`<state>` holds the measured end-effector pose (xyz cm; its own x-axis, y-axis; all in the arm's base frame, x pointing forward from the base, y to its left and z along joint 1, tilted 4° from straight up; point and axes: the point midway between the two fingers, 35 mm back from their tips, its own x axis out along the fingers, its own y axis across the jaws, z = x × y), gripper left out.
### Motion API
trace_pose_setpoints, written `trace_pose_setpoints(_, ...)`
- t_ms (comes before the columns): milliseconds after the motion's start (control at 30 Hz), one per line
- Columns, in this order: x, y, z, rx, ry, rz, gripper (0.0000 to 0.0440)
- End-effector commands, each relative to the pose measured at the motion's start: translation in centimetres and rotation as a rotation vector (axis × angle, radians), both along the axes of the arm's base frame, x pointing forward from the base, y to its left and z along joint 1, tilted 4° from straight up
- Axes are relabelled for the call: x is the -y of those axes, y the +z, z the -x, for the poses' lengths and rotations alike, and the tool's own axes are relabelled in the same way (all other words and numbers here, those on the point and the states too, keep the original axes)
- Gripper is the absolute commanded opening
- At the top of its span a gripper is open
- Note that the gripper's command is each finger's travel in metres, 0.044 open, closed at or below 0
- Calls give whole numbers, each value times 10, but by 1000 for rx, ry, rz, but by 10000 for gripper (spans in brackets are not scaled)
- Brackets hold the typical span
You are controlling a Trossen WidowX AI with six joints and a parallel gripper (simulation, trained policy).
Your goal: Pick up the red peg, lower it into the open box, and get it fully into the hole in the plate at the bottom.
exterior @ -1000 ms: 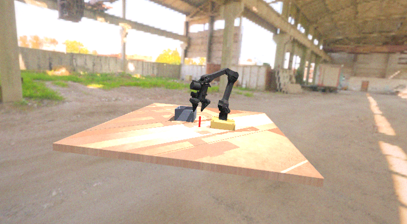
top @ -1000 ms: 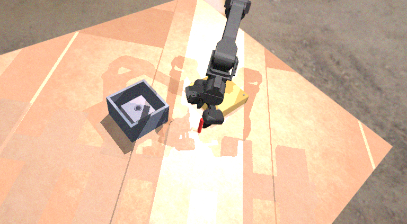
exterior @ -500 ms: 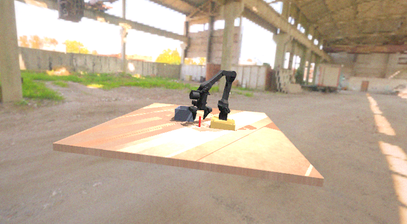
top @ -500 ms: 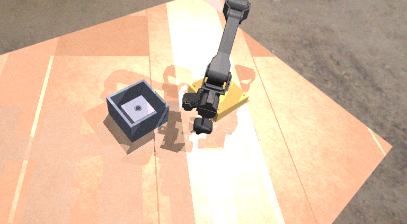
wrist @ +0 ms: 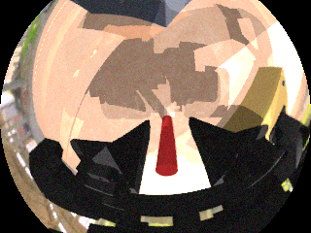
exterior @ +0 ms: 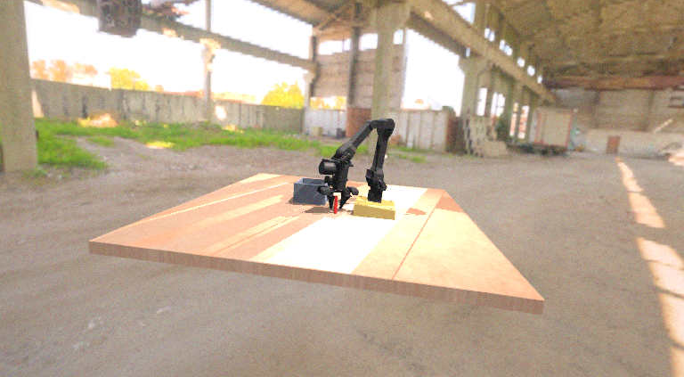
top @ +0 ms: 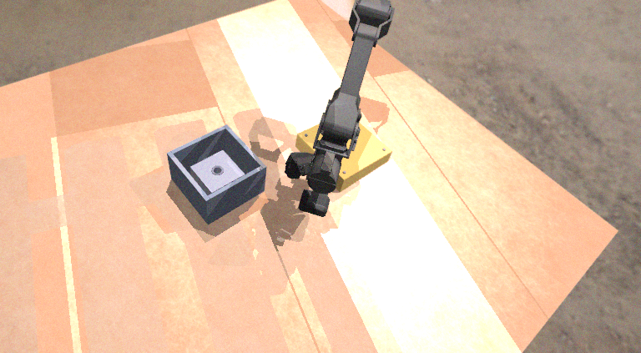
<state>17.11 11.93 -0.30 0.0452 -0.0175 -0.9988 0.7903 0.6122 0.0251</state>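
I have the pincer [exterior: 337, 209] [wrist: 169, 121] partly open around the red peg [exterior: 336, 204] [wrist: 167, 148], gaps showing on both sides in the wrist view; the grasp is not yet made. The peg, a smooth, slender cylinder, stands upright on the tabletop [top: 453, 254] [exterior: 313, 275] [wrist: 63, 97], between the box [top: 208, 209] [exterior: 308, 192] [wrist: 146, 11] and the yellow base [top: 365, 172] [exterior: 374, 208] [wrist: 258, 99]. Lifting, carrying and insertion all remain. The box is square, open-topped and slate-blue; its pale, flat plate [top: 208, 179] has a round, dark-rimmed hole [top: 217, 169], with no peg in it. The tabletop has a mottled, peach-toned surface; the arm [top: 356, 65] [exterior: 381, 151] is matt black.
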Motion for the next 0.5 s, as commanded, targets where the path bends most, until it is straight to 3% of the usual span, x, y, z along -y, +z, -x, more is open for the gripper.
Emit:
trace_pose_setpoints(0,-1,-1,1,-21,-15,-18,133)
trace_pose_setpoints(167,-1,0,0,-49,-26,-40,5)
trace_pose_setpoints(467,10,24,-17,42,34,15,0)
